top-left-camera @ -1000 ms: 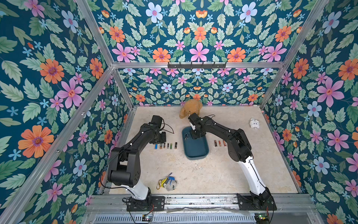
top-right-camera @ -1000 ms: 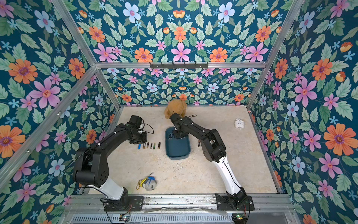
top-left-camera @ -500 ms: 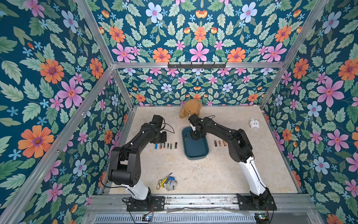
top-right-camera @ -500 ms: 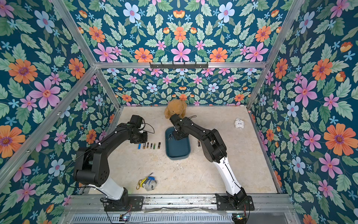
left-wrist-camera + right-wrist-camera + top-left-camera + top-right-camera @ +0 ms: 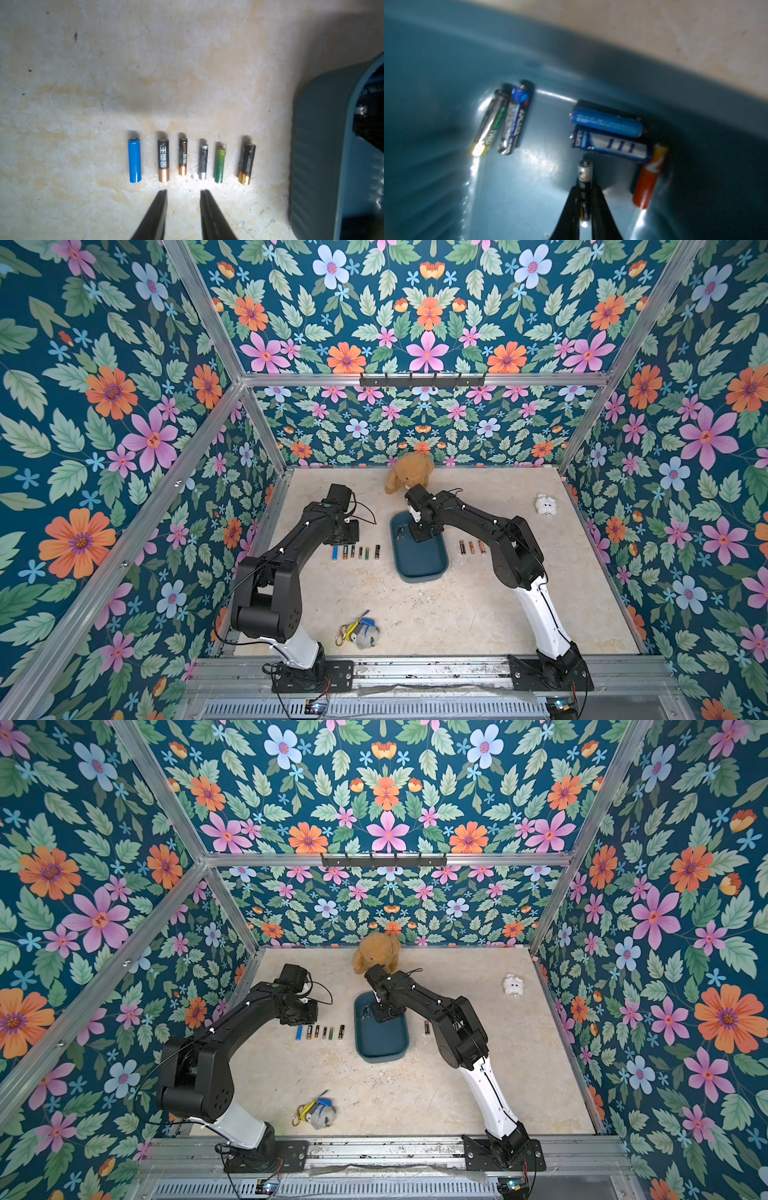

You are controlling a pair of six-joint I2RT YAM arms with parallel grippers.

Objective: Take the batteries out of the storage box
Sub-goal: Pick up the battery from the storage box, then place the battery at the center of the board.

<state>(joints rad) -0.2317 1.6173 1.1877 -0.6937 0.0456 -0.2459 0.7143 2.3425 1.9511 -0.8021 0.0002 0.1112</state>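
The shallow dark teal-blue plastic storage box [image 5: 419,562] with rounded corners lies on the beige stone-patterned table [image 5: 457,614], in the centre of both top views. The right gripper [image 5: 584,188] reaches into the upper end of the box, and its 2 black fingers are clamped on a thin black battery with a silver tip [image 5: 585,169]. Close to it, on the box floor, lie 5 more batteries: a black-green battery [image 5: 489,124] touching a blue-silver battery [image 5: 515,120], a plain blue battery [image 5: 606,121] beside a blue-white battery [image 5: 610,144], and a red-orange battery [image 5: 649,178] at the wall. The left gripper [image 5: 184,192] is parted and holds nothing. It hangs just beside a row of 6 batteries [image 5: 355,552] that lie on the table left of the box. Right of the box, 3 batteries [image 5: 471,547] lie side by side. A brown plush teddy bear [image 5: 409,477] sits above the box in the frame.
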